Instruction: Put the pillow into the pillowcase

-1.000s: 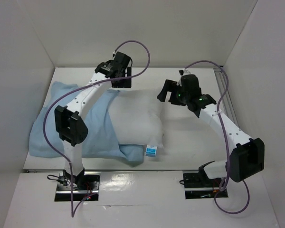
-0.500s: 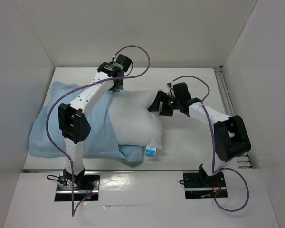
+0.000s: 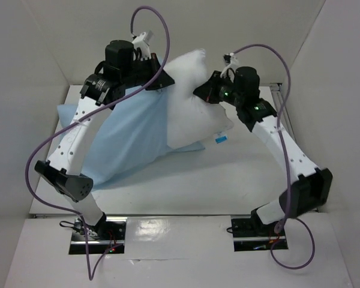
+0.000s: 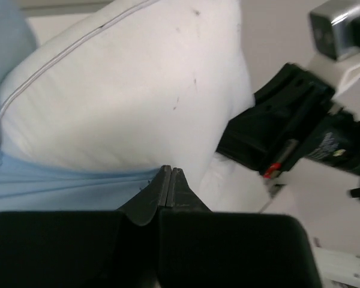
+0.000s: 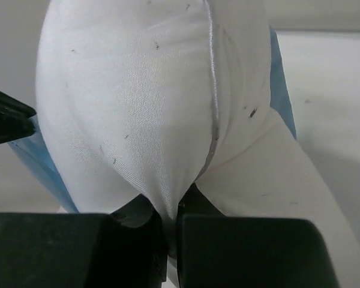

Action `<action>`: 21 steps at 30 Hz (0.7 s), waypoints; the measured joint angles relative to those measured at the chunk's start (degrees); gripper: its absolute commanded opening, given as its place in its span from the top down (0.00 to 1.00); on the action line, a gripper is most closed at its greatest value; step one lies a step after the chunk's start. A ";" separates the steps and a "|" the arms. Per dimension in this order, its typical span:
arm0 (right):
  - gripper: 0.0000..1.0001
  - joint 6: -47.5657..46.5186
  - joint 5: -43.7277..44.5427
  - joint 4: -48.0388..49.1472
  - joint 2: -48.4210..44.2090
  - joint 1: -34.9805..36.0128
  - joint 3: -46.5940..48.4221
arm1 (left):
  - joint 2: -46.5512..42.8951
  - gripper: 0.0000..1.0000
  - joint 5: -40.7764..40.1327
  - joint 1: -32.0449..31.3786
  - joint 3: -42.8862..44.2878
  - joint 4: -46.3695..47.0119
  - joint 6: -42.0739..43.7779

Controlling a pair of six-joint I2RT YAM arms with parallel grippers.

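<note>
Seen from above, my two arms reach up and forward over a white table [image 3: 240,174]. Between them they hold a plump white pillow [image 3: 195,99] up on its edge, with its top corner raised toward the back wall.

My left gripper [image 3: 161,83] is at the pillow's upper left side, its fingers pressed tightly together. The pale blue pillowcase [image 3: 123,135] rises to them in a taut slope. In my left wrist view the fingertips meet right on the line where blue cloth ends and white pillow begins. I seem to be pinching the pillowcase's edge, though I cannot tell whether some of the pillow's cover is caught with it.

My right gripper [image 5: 171,213] is at the pillow's upper right side, closed on a fold of the white cover. The fabric puckers into the pinch and a seam runs down into it.

The pillowcase lies against the pillow's left side and along its lower edge. In my right wrist view, blue cloth shows on both sides of the white bulge. The right part of the pillow is bare. The pillowcase's lower end trails down to the left and lies on the table near my left arm's elbow.

A small blue-and-white label [image 3: 221,139] sticks out at the pillow's lower right corner, low near the table. The two grippers are near each other, with the pillow's top between them.
</note>
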 measured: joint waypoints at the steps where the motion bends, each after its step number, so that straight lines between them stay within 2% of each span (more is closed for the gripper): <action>1: 1.00 -0.09 1.44 0.70 -3.30 -0.02 -1.99 | -0.50 1.00 1.44 -1.01 0.87 1.46 -1.07; 3: 1.00 0.09 4.52 3.67 -9.42 0.46 -7.30 | -1.25 1.00 4.17 -3.34 1.57 4.20 -2.97; 6: 1.00 2.14 7.41 12.20 -13.92 2.19 -19.28 | -0.94 1.00 8.74 -5.57 0.35 8.50 -6.01; 8: 1.00 4.96 8.15 18.27 -11.87 3.32 -27.02 | 0.70 1.00 11.63 -6.03 -1.53 10.86 -7.72; 10: 1.00 7.28 8.98 20.11 -7.72 4.63 -31.80 | 3.69 1.00 12.83 -6.08 -2.84 10.62 -8.76; 14: 1.00 10.32 10.27 17.97 -0.81 7.98 -35.04 | 13.84 1.00 15.61 -6.93 -3.23 10.56 -10.62; 17: 1.00 11.13 12.35 15.63 -3.32 9.53 -34.84 | 18.62 1.00 17.62 -7.87 -1.03 9.57 -11.78; 21: 1.00 13.70 16.87 13.05 -9.99 9.42 -36.00 | 21.16 1.00 19.50 -8.00 7.48 8.72 -11.91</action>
